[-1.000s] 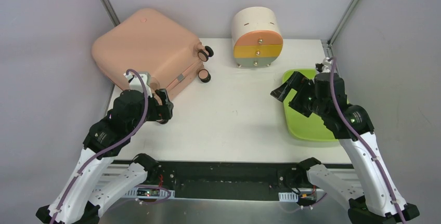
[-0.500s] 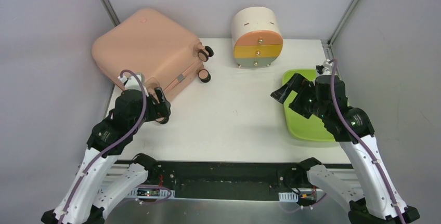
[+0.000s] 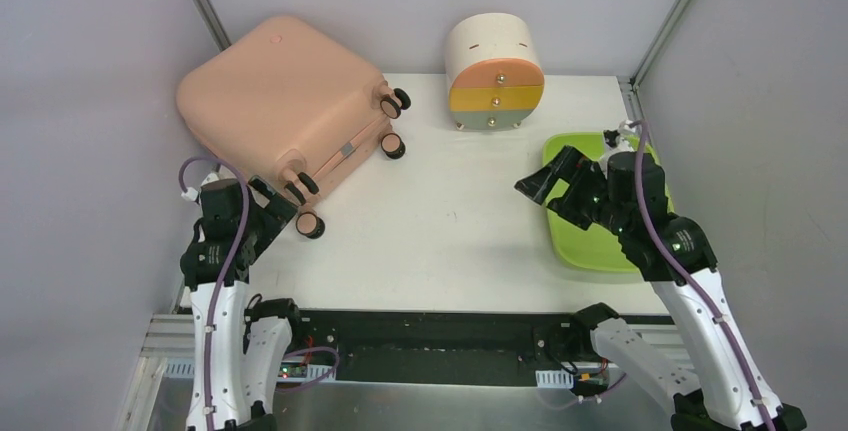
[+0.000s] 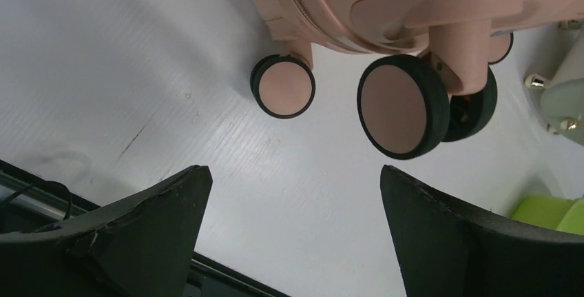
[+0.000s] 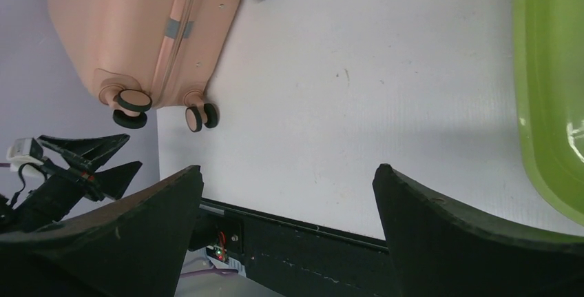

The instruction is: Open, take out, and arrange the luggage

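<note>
Top external view: the luggage [image 3: 285, 101], a peach-pink hard shell, lies closed in the upper left of the frame on the white table [image 3: 450, 221]. Its pink-and-black wheels [image 3: 310, 224] line the edge facing the frame's centre.

- Left gripper [image 3: 272, 206]: at the left of the frame, just beside the suitcase's lowest corner. Its jaws are spread wide with nothing between them. The left wrist view shows suitcase wheels close ahead of the parted fingers [image 4: 138, 228].
- Right gripper [image 3: 550, 183]: at the right of the frame, over the inner edge of the tray. Its jaws are spread wide and empty.
- Drawer unit [image 3: 495, 71]: cream cylinder with orange, yellow and grey fronts, at upper centre, apart from the suitcase.
- Tray [image 3: 565, 246]: lime green, along the right side.
</note>
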{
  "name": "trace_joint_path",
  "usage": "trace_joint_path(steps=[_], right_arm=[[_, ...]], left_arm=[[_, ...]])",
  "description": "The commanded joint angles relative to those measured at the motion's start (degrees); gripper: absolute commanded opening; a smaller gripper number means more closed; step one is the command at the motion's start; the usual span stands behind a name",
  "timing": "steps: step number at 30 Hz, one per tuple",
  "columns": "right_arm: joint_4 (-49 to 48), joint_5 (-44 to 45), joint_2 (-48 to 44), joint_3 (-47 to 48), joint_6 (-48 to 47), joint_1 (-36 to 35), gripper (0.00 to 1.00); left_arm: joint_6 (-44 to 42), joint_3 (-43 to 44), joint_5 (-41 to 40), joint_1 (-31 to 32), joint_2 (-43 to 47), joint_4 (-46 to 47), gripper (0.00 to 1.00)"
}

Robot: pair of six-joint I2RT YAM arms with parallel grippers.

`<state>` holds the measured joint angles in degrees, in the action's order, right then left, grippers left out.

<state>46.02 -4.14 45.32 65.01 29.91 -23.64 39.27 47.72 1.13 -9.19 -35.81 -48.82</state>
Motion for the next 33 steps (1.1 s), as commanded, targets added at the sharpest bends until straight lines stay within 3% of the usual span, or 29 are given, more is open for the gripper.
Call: trace_joint_path(steps=[1,8,15,23,27,33], right_arm=[[-11.88,-5.26,2.52,-1.48,1.15,-1.74,0.98],[-20.52,9.64,20.04,9.27,-4.20,-15.83,0.95],[-27.00,10.83,45.70,27.76,-7.30,-26.79,0.93],[-26.69,13.13,69.13,52.69,-19.32,-36.12,0.93],[-29.77,8.14,74.60,55.74,-20.90,-37.65,0.94],[-36.80,0.16,76.45,52.15,-23.64,-38.53,0.94]], left_arm=[[7.35,-1.04,-4.55,-2.40,-0.14,0.33,0.99],[6.14,1.58,-17.01,-2.85,2.48,0.19,0.95],[-1.49,5.72,-20.18,-2.83,4.72,-0.20,0.92],[-3.49,4.33,-22.33,-2.84,4.26,-0.46,0.94],[-3.41,2.63,-21.86,-2.85,4.56,-0.49,0.96],[-4.01,1.99,-22.80,-2.85,4.78,-0.55,0.95]])
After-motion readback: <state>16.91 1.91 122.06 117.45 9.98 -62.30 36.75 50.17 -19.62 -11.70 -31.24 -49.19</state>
